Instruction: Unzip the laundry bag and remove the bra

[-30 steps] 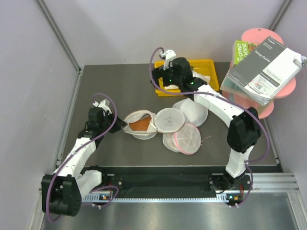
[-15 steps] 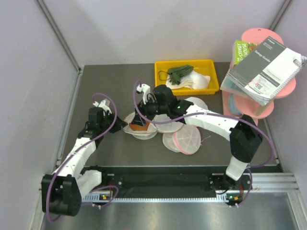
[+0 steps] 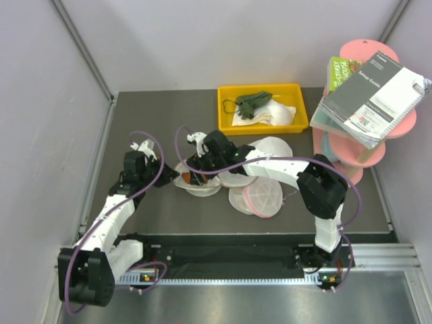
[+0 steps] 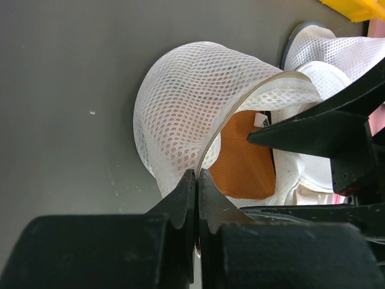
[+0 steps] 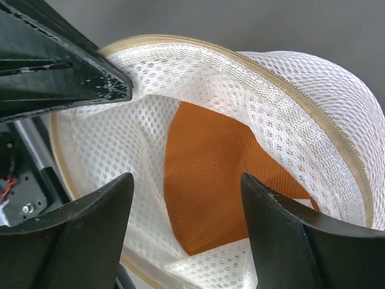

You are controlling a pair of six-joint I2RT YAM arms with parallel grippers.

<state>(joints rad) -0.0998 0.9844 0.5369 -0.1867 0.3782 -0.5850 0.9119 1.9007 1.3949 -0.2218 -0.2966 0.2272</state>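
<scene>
Orange bra (image 5: 216, 180) sits just ahead of your right end effector (image 5: 186, 183), newly arrived from the yellow bin (image 3: 283, 87), jaws apart. Your left end effector (image 4: 197, 176) pinches the laundry bag (image 4: 180, 102) rim, so grasping comes next.

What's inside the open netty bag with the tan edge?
An orange cloth, likely the bra, lies inside the laundry bag. Only part of it shows; the bag's mesh covers the rest, so straps or anything else cannot be seen.

Even diffuse light from above, faint shadows; bag (image 4: 180, 108) mesh crisp in wrist views, near fingers (image 5: 66, 241) perhaps soft.
</scene>
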